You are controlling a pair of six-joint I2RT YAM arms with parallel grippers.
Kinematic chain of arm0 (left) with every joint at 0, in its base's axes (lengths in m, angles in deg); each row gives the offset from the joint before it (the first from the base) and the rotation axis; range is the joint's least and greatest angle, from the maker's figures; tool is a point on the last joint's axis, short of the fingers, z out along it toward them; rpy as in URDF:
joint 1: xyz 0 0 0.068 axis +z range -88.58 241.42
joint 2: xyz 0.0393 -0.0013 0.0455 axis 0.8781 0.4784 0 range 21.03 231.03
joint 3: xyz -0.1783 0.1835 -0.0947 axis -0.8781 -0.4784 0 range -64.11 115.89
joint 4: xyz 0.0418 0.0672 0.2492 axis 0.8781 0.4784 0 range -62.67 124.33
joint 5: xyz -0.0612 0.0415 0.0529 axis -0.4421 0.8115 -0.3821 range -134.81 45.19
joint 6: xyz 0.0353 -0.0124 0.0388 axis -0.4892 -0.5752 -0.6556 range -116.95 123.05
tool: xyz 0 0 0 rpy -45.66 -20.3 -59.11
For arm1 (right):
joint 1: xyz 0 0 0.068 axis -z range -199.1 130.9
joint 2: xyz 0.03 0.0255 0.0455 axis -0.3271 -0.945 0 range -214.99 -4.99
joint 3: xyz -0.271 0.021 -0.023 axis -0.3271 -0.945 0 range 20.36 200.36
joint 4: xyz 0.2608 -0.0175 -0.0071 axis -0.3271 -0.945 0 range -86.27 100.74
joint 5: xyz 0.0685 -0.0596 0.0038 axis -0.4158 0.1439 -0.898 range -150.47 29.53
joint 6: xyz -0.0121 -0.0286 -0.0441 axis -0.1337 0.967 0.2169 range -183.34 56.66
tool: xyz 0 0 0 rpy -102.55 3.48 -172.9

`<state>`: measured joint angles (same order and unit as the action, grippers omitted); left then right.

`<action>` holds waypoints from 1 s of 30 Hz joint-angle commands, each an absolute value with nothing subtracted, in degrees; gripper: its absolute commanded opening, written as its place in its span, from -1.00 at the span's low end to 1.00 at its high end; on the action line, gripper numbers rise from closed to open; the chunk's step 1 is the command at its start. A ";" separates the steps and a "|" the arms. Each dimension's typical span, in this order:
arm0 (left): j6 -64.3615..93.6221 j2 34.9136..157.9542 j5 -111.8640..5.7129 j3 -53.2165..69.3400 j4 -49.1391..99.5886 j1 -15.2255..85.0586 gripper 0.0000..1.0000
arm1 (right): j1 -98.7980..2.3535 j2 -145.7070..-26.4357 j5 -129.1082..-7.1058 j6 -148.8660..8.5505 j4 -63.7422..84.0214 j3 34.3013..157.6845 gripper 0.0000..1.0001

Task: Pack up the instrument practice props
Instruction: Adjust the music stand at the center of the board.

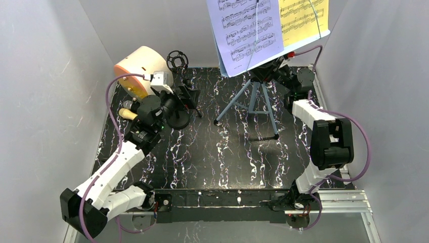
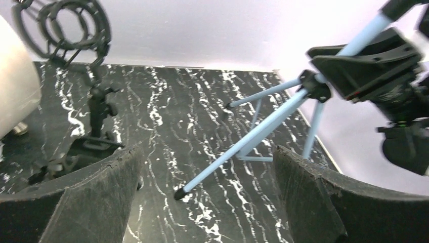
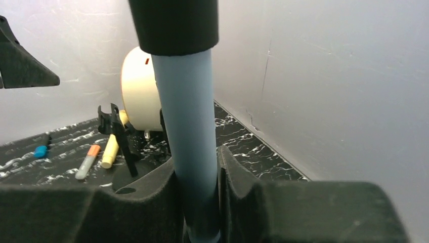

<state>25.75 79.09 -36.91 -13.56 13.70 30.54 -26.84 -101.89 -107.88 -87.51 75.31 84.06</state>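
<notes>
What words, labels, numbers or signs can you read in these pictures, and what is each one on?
No readable words, brands or numbers.
Lavender score sheet: printed staves and notes only, no legible text.
Yellow score sheet: music notation only.
Cream cylinder: small red mark, too small to read.

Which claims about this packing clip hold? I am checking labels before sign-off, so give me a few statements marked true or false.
1. The right gripper is shut on the pole of the blue music stand. True.
2. The left gripper holds a microphone. False: its jaws are wide open with nothing between them.
3. Both score sheets lie flat on the table. False: the lavender sheet and the yellow sheet are up on the stand's rack.
4. The cream cylinder sits near the table's far left corner. True.
</notes>
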 commanded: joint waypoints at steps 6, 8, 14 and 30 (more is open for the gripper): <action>27.08 78.52 -46.45 3.42 29.94 30.30 0.97 | -27.41 -94.38 -104.26 -88.80 67.13 78.29 0.39; 26.89 79.11 -47.51 6.52 32.16 30.30 0.97 | -27.42 -91.60 -102.18 -86.75 63.20 76.38 0.53; 26.37 82.22 -50.45 15.38 36.35 30.30 0.97 | -27.42 -80.93 -94.10 -82.15 43.82 71.62 0.77; 33.13 91.86 -62.97 29.98 36.55 30.30 0.97 | -27.43 -56.98 -86.52 -79.78 -10.86 86.30 0.97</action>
<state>30.47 91.09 -58.57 26.48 36.78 30.54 -27.26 -63.14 -84.17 -83.44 -2.85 78.03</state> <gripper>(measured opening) 0.983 0.985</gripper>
